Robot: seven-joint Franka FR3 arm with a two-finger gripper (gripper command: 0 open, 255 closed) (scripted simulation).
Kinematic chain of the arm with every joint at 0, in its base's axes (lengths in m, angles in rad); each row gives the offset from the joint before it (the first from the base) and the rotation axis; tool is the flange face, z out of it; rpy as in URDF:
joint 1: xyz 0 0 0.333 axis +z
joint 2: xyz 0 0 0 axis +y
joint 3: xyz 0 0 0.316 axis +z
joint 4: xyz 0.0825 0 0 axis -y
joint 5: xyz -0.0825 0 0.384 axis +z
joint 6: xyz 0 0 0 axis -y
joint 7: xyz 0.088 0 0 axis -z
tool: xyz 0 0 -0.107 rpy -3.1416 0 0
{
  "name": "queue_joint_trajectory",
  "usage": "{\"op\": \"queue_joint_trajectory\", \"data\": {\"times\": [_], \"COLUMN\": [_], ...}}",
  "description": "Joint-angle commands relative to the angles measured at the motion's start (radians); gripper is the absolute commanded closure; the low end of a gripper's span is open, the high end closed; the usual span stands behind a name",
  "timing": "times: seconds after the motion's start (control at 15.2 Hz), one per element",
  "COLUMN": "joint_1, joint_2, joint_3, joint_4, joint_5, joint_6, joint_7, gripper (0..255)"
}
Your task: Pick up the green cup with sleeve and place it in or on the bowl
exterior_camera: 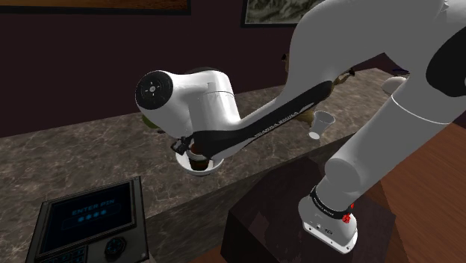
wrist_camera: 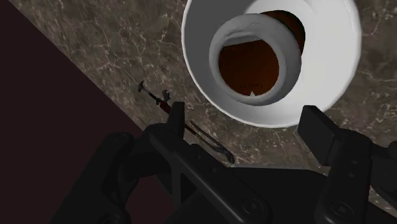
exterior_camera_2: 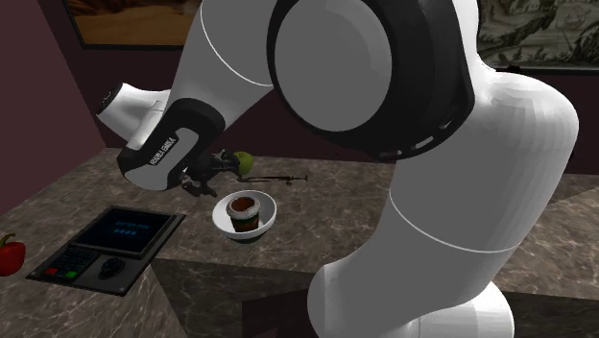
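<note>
Hard to read from the shoulder view: white bowl (exterior_camera: 200,167) mostly covered by the forearm (exterior_camera: 261,123), with just a strip of rim and a dark sliver of the cup (exterior_camera: 196,157) peeping out beneath. Cut off at the second exterior view's 9 o'clock edge: a red pepper (exterior_camera_2: 8,254). Too thin to name for certain: a dark, red-handled tool (exterior_camera_2: 280,180) lying flat on the desk (exterior_camera_2: 331,206) at 1 o'clock of the bowl, near a round green fruit (exterior_camera_2: 245,163). Hand (exterior_camera_2: 204,182) at 10 o'clock of the bowl in that view, tilted down toward it, forearm stretched low over the marbled brown stone. Wide open in the wrist view, black fingers (wrist_camera: 318,127) well apart, clasping nothing, bowl and cup just beyond the tips. Cup upright inside the bowl, free of the hand: rounded white rim, brown inside, dark green sleeve. Bowl smooth, round, plain white. Flat dark keypad terminal (exterior_camera_2: 106,240) with a blue screen at 8 o'clock of the bowl.
</note>
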Motion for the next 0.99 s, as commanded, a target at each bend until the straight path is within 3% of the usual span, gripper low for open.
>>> {"op": "queue_joint_trajectory", "data": {"times": [0.0, 0.13, 0.4, 0.92], "joint_1": [0.0, 0.0, 0.029, 0.03], "joint_2": [0.0, 0.0, -0.064, -0.064], "joint_3": [0.0, 0.0, 0.014, 0.014], "joint_4": [0.0, 0.0, 0.071, 0.072], "joint_5": [0.0, 0.0, 0.09, 0.09], "joint_6": [0.0, 0.0, -0.093, -0.093], "joint_7": [0.0, 0.0, -0.055, -0.055], "gripper": [0, 0, 0, 0]}}
